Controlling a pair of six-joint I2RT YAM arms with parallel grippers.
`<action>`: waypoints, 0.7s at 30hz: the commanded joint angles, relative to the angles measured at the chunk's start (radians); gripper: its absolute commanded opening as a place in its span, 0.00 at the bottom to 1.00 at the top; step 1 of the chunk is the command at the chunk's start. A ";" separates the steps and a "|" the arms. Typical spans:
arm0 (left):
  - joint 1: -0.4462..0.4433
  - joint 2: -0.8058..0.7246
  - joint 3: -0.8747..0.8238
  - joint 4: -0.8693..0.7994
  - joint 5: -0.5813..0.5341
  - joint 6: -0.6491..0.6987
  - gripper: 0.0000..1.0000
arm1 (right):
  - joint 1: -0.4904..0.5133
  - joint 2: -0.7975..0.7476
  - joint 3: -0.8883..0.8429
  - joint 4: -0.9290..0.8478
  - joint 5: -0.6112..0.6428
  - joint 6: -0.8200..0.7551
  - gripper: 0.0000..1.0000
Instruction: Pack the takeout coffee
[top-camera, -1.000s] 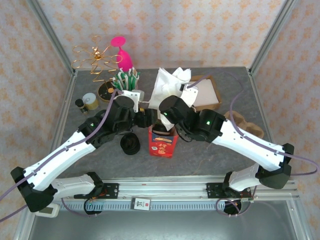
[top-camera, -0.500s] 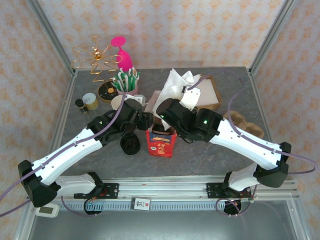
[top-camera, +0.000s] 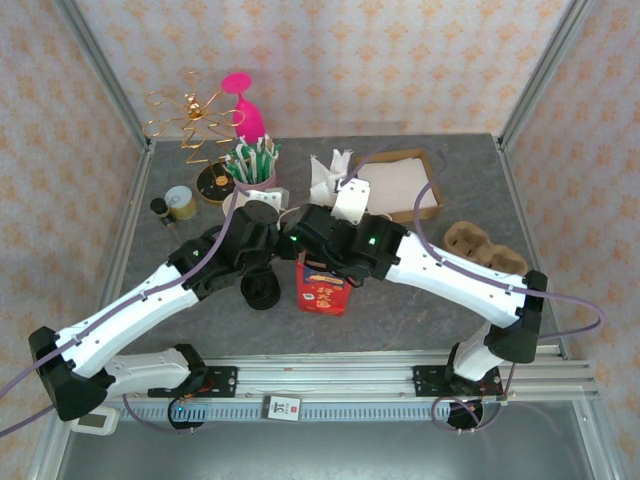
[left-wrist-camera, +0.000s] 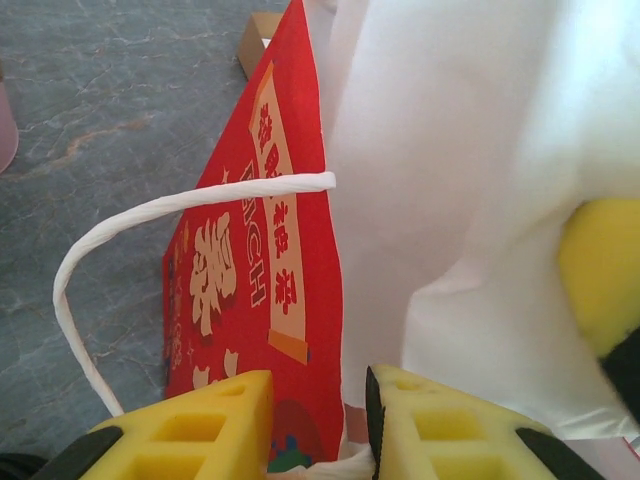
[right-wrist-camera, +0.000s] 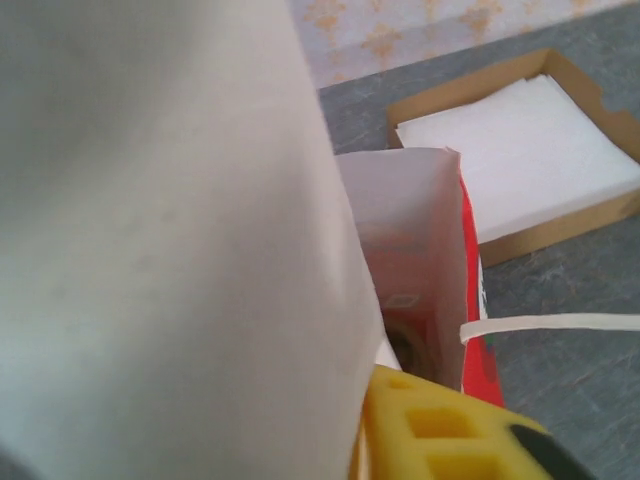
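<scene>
The red bag (top-camera: 322, 292) stands mid-tabletop (top-camera: 420, 310), with both arms bent over its mouth. The left gripper (left-wrist-camera: 318, 430) straddles the bag's wall, jaws close on either side; I can't tell whether they pinch it. The right gripper (top-camera: 308, 250) hangs over the bag beside white paper (right-wrist-camera: 150, 250), and I can't tell its grip either. An open box (right-wrist-camera: 560, 228) lies behind.

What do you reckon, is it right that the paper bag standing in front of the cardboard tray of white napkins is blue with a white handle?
Not quite. The paper bag is red, not blue, as the top external view shows. It does stand in front of the cardboard tray of white napkins, and it does have a white handle.
</scene>
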 joint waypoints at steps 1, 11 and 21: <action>-0.005 -0.029 -0.015 0.037 -0.012 -0.024 0.31 | 0.004 -0.056 -0.012 0.030 -0.032 -0.047 0.44; -0.005 -0.028 -0.016 0.031 -0.020 -0.027 0.24 | -0.125 -0.052 0.118 0.004 -0.227 -0.216 0.78; -0.003 -0.106 0.108 -0.046 -0.154 0.039 0.65 | -0.325 -0.088 0.176 0.008 -0.242 -0.340 0.83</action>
